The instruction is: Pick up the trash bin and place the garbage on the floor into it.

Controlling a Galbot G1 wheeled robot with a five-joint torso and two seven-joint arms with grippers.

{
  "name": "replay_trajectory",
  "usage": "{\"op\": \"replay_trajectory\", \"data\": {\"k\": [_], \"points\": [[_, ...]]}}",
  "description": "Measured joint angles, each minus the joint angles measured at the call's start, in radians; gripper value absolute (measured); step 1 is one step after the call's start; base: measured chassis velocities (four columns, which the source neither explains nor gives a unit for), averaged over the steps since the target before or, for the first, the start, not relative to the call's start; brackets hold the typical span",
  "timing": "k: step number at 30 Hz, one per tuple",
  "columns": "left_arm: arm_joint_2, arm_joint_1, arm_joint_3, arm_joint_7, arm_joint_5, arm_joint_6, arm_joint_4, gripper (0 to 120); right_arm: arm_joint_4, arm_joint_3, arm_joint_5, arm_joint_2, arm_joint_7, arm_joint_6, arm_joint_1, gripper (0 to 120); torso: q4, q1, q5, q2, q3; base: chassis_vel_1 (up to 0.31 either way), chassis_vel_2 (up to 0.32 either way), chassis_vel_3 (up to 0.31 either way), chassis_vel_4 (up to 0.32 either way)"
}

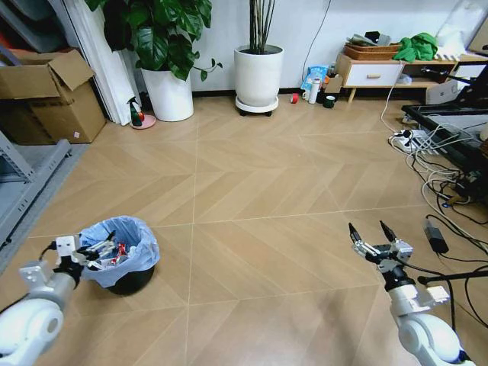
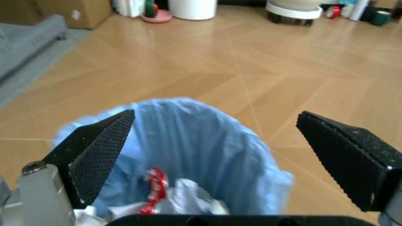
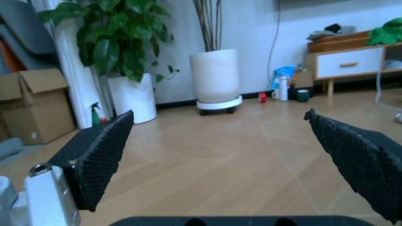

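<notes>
Trash bin point(image 1: 122, 259) on floor holding garbage point(image 2: 154, 190), left tool point(image 2: 220, 155) spread above it, right tool point(image 1: 373, 235) spread, empty

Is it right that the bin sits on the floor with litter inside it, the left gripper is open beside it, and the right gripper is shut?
Not quite. The right gripper is open, its fingers spread wide in the right wrist view. The rest holds: the trash bin sits on the floor holding garbage, with the left gripper open at it.

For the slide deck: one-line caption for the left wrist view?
Open left gripper poised over the trash bin, garbage inside.
</notes>
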Motion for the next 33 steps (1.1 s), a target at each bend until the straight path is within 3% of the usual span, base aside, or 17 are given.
{"op": "replay_trajectory", "data": {"k": [4, 33], "points": [[-0.022, -0.002, 0.019, 0.013, 0.03, 0.006, -0.001, 100, -0.029, -0.022, -0.023, 0.027, -0.02, 0.003, 0.025, 100, 0.0002, 0.0, 0.0004, 0.0, 0.0, 0.0, 0.0, 0.0, 0.0], [-0.019, -0.005, 0.022, 0.012, 0.027, 0.012, 0.005, 100, -0.03, -0.02, -0.028, 0.028, -0.023, 0.005, 0.021, 100, 0.0002, 0.0, 0.0001, 0.0, 0.0, 0.0, 0.0, 0.0, 0.0]]}}
